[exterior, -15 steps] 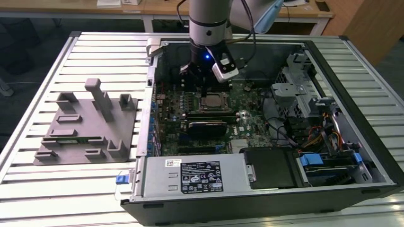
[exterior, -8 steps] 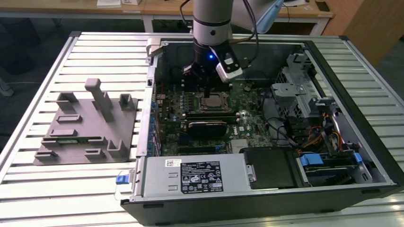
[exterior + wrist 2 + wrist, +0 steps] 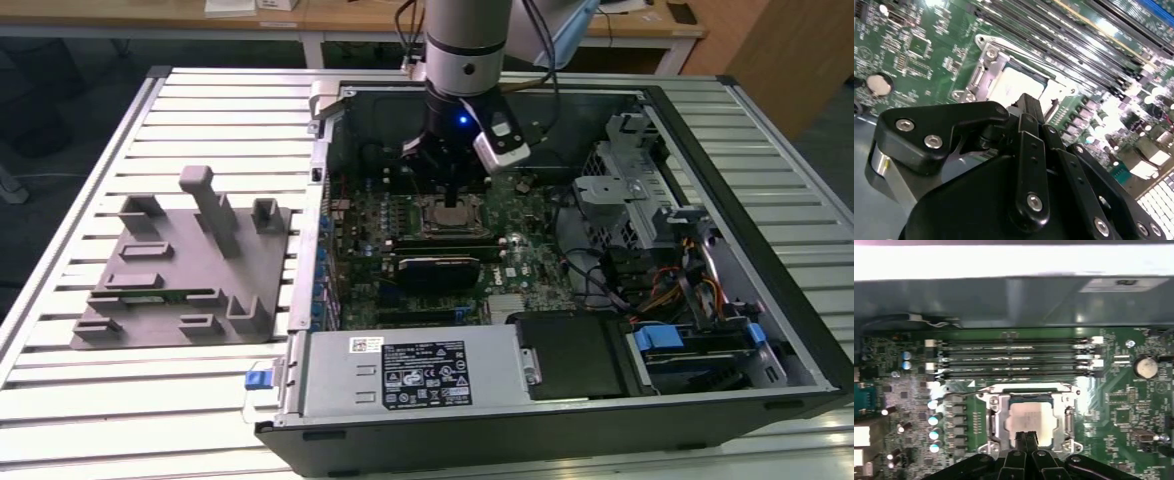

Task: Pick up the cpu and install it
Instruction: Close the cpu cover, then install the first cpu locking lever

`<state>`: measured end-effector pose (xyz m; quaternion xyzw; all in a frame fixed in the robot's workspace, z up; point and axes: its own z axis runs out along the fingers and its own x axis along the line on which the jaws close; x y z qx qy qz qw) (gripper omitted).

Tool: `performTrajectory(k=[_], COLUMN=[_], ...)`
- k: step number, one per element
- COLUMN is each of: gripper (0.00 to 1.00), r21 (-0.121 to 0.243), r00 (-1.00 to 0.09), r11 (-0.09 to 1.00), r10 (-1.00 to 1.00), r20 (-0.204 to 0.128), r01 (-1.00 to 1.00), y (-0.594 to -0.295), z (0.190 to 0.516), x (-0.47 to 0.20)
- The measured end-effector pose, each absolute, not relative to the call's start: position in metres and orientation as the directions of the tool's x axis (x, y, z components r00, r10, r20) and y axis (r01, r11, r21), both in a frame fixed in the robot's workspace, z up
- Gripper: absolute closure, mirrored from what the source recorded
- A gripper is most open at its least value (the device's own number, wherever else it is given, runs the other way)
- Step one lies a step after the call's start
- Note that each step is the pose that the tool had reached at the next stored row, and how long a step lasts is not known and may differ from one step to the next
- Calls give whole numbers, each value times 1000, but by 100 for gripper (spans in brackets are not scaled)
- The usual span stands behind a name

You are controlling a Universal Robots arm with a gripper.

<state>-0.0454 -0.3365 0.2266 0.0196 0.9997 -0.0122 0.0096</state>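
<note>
While the gripper hangs low inside the open computer case, fingers clenched together on nothing, the cpu lies flat in the socket just beneath the fingertips; contact cannot be told; socket sits on the motherboard beside the memory slots.

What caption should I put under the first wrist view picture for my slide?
Robot gripper over the silvery cpu lying in the motherboard socket.
</note>
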Motion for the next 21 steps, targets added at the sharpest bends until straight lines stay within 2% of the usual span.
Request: performTrajectory(k=[21], gripper=[89], r21=[-25], r00=[-999], r11=[999], r10=[39], r20=[-20], r01=[40], y=[-336], z=[238], x=[-40])
